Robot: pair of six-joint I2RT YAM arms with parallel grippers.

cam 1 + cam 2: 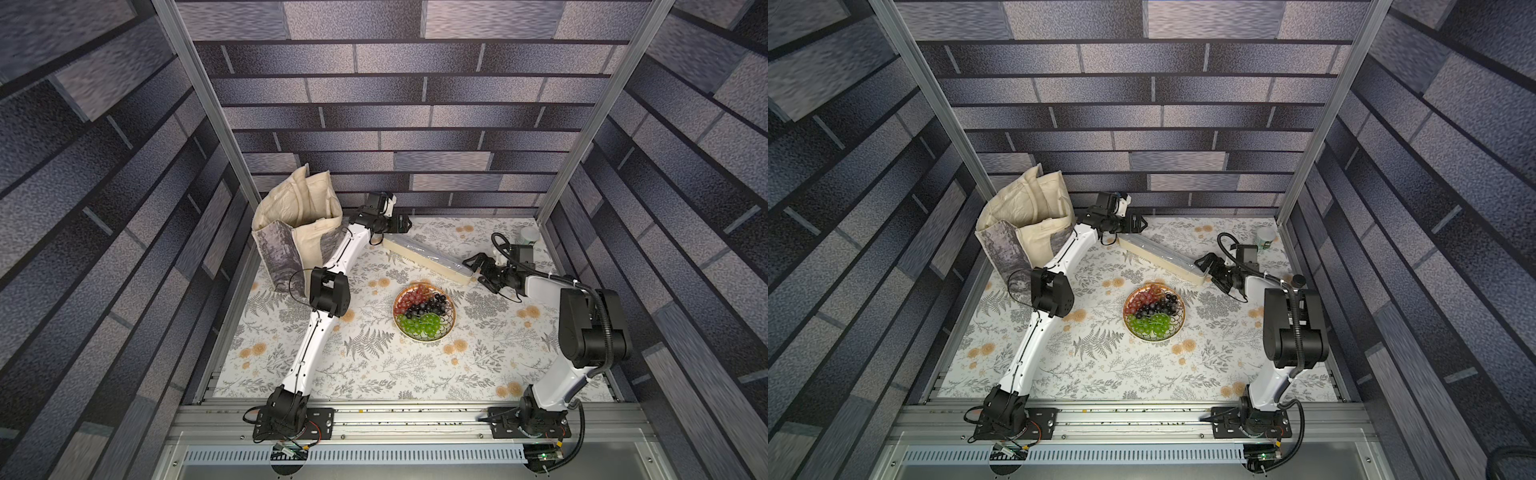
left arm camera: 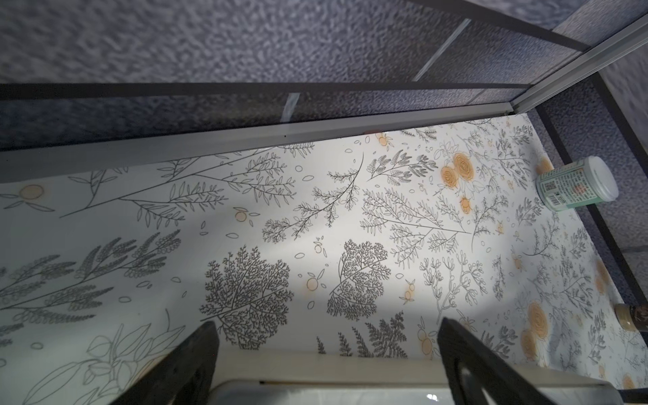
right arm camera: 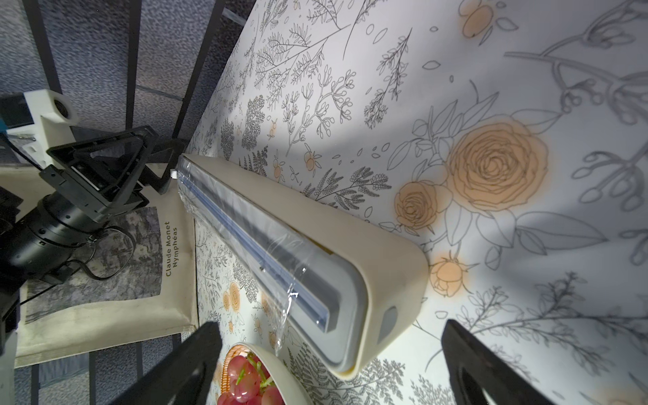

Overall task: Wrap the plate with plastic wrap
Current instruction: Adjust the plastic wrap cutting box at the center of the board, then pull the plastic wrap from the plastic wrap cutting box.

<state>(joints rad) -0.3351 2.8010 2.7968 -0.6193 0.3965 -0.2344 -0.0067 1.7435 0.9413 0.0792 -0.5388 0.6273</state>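
Both pairs of jaws spread, the left gripper [image 1: 402, 224] and right gripper [image 1: 478, 273] flank the dispenser box [image 1: 428, 257]. Uneven closing could skid it, crumpling the plastic wrap [image 3: 280, 266].

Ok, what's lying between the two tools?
The plastic wrap dispenser lies lengthwise between them, with the left tool at one end and the right tool at the other, both open. Both top views show it.
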